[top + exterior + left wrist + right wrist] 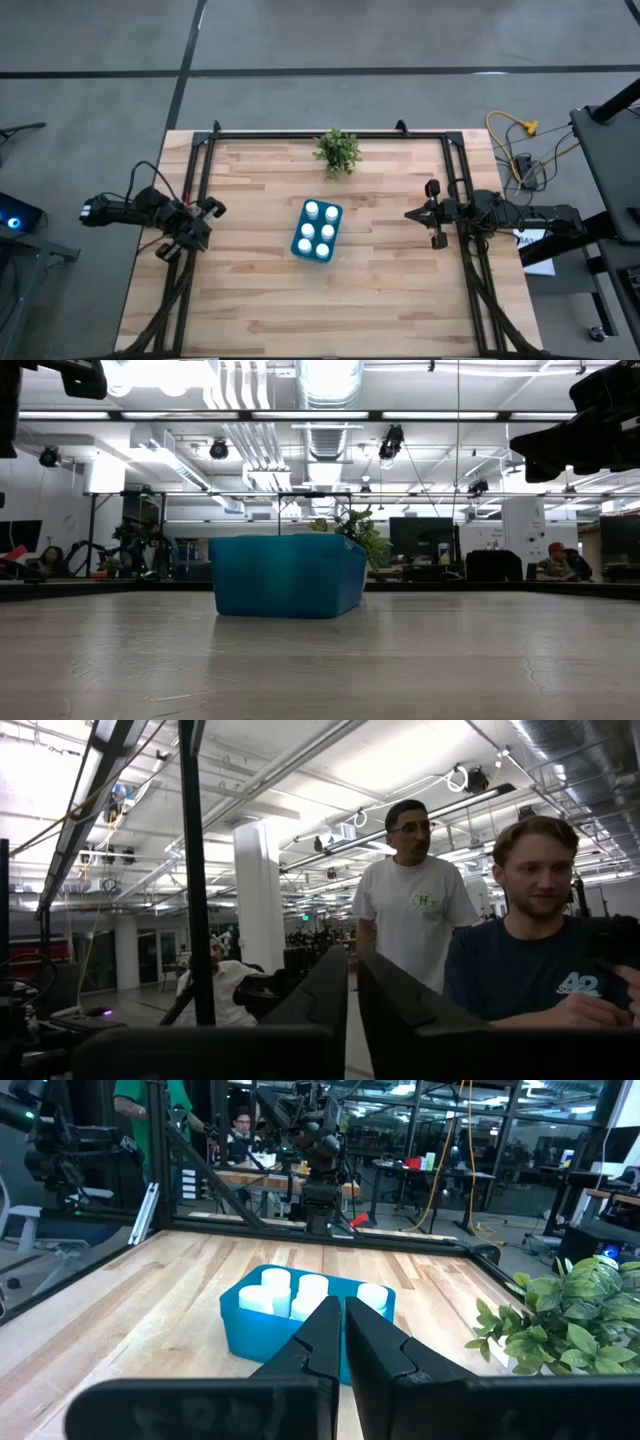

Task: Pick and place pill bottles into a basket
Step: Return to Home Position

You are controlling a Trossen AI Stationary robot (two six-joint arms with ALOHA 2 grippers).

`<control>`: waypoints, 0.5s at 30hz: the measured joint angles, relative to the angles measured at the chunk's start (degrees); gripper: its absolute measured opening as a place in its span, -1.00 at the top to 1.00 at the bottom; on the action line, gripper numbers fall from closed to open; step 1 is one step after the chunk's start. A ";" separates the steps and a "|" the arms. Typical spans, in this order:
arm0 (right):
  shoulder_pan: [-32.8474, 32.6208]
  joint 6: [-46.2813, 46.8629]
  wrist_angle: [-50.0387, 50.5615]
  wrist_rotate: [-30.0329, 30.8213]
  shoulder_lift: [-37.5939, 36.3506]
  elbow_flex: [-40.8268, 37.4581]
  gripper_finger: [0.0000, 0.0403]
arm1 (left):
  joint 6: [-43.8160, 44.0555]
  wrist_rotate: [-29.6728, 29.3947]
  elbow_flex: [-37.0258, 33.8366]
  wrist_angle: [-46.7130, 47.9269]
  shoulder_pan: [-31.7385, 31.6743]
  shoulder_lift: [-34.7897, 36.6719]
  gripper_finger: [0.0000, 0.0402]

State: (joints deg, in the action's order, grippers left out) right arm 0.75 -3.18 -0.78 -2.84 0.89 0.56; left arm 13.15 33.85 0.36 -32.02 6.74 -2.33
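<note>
Right gripper point(341, 1302), fingers pressed together and empty, hovered at the right edge of the table point(400, 300), facing the basket point(298, 240). Left gripper point(352, 956), likewise closed on nothing, sat at the left edge, tilted up toward people point(415, 920) beyond the table. All six bottles point(308, 228) stood inside the basket at mid-table, near the plant point(337, 152). Placing looked finished. The step in hand seemed to be parking both arms, which called only for a retreat clear of the basket.

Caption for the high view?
Six pill bottles in the teal basket; left arm and right arm parked at table edges.
</note>
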 joint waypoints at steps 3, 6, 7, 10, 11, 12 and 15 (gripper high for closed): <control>0.01 0.10 -0.01 -0.01 0.00 0.00 0.96 | -0.02 0.02 0.00 -0.13 0.02 0.00 0.94; 0.00 0.04 -0.01 -0.01 0.00 0.00 0.96 | -0.02 0.02 0.00 -0.60 0.00 0.00 0.83; 0.00 0.13 -0.02 0.01 0.00 0.00 0.96 | -0.02 0.02 0.02 -0.63 0.02 0.02 0.79; 0.00 0.02 -0.02 -0.01 0.00 0.00 0.96 | -0.02 0.02 0.01 -0.59 0.00 0.11 0.65; 0.00 0.11 0.00 0.01 0.00 0.00 0.96 | -0.02 0.02 0.00 -0.58 0.02 0.11 0.59; 0.00 0.11 0.00 -0.01 0.02 0.00 0.96 | -0.03 0.02 0.02 -0.54 0.02 0.08 0.54; 0.00 0.04 -0.01 -0.01 0.00 0.00 0.96 | -0.02 0.02 0.00 -0.56 0.00 0.11 0.37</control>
State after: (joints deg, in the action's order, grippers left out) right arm 0.75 -3.14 -0.78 -2.85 0.89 0.56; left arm 13.12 33.87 0.36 -32.58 6.74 -2.22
